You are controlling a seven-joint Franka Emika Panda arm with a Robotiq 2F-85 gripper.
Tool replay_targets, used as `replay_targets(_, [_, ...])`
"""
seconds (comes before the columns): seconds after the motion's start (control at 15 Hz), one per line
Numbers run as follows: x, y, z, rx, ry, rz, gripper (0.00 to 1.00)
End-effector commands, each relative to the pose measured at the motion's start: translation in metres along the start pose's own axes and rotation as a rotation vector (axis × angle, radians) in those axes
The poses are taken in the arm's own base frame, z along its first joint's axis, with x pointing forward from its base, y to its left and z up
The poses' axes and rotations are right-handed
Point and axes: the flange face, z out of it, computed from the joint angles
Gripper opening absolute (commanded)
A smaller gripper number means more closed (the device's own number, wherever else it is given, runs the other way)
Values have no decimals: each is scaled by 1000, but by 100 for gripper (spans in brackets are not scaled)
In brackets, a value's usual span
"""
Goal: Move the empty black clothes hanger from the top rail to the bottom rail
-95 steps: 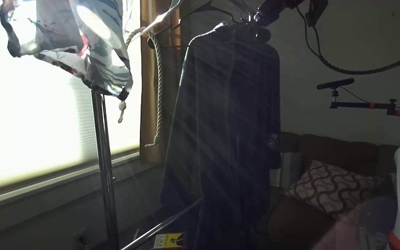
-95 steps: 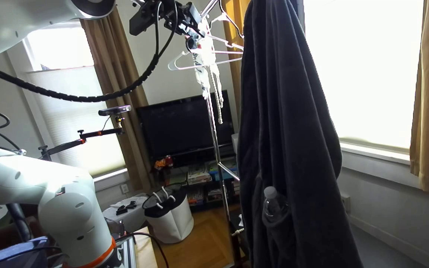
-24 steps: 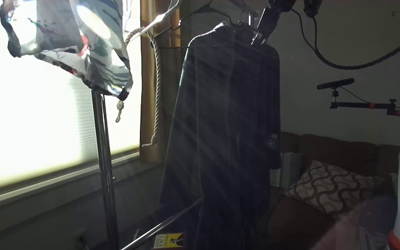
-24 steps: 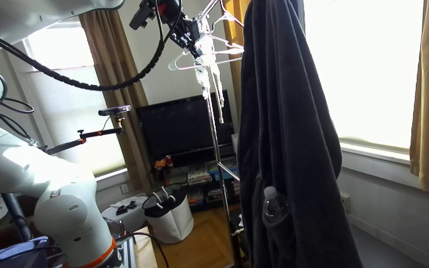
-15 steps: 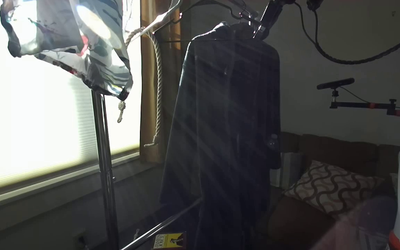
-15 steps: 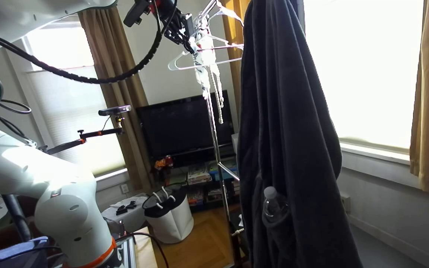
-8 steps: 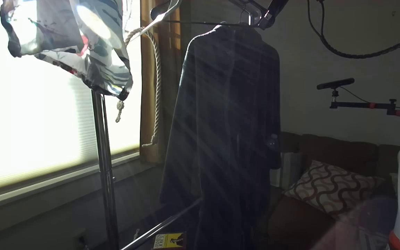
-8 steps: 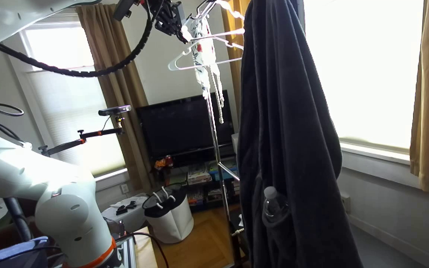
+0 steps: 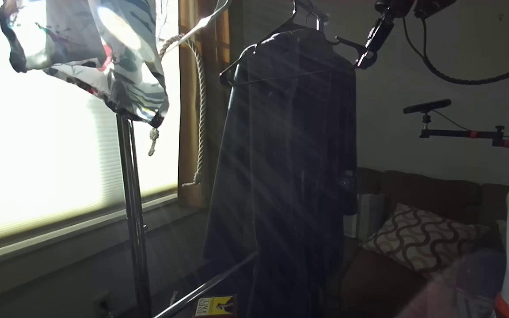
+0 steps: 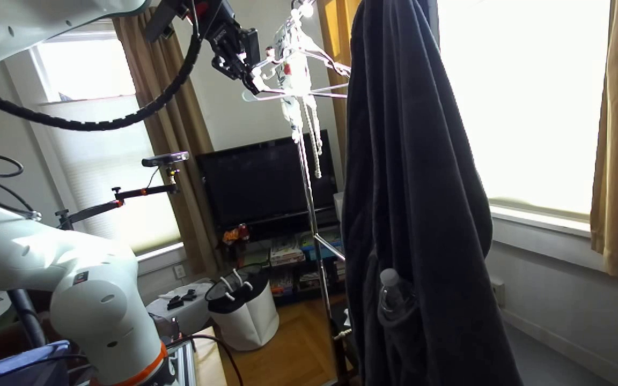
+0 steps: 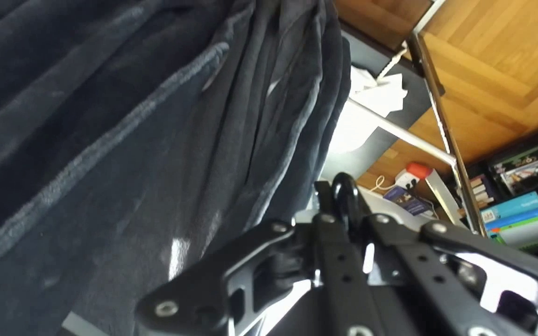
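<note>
Clothes hanger [image 9: 278, 31], black, upper centre in an exterior view, slopes down leftward from the tool [image 9: 362, 62], which grips its right corner

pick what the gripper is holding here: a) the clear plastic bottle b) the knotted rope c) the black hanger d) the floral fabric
c, because in an exterior view the gripper is closed on one lower end of the black hanger.
</note>
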Motion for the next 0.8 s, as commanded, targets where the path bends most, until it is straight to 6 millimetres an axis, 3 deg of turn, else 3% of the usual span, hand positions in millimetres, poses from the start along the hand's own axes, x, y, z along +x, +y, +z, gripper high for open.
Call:
replay_targets(0.0, [-37, -2, 49, 79, -153, -42, 2])
replay_targets(0.33, [-50, -21, 149, 303, -346, -7, 2])
replay_targets(0.53, [-55, -18, 200, 331, -458, 136, 2])
replay_targets(0.6, [-56, -18, 209, 360, -499, 163, 2])
replay_targets(0.67, [-51, -19, 193, 319, -447, 90, 7])
replay_targets(0.73, [-52, -18, 205, 332, -472, 113, 7])
